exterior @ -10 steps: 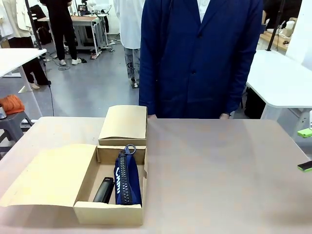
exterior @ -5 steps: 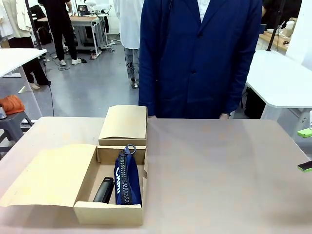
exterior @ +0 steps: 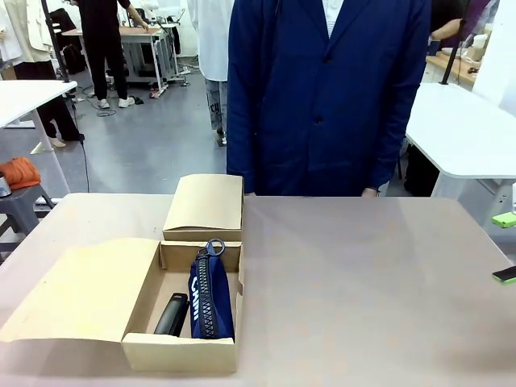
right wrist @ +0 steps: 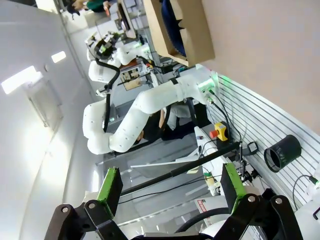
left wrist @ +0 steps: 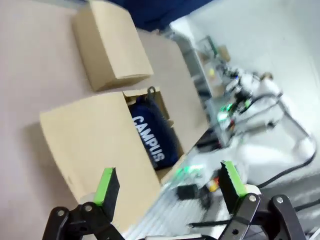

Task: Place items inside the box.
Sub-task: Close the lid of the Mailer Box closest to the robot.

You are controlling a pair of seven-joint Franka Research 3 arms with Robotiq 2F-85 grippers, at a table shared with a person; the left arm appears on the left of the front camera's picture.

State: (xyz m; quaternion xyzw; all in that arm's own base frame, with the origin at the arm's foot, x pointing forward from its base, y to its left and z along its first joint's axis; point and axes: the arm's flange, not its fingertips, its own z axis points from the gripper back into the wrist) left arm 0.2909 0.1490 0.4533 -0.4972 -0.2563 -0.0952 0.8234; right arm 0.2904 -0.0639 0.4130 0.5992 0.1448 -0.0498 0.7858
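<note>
Jaws wide apart; pouch (exterior: 211, 297) inside box (exterior: 179, 351)

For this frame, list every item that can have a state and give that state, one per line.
Larger compartment: flap folded open to the robot's left.
Smaller compartment: flap shut.
Navy pouch: zipped, standing on edge in the larger compartment.
Black stapler: lying in the larger compartment beside the pouch.
Left gripper: open, empty.
Right gripper: open, empty.

I see a person in a navy coat (exterior: 326, 97) standing at the table's (exterior: 363, 282) far edge. Behind, there are white tables (exterior: 463, 133) and an orange cloth (exterior: 19, 172) on a grey stool (exterior: 20, 208).
</note>
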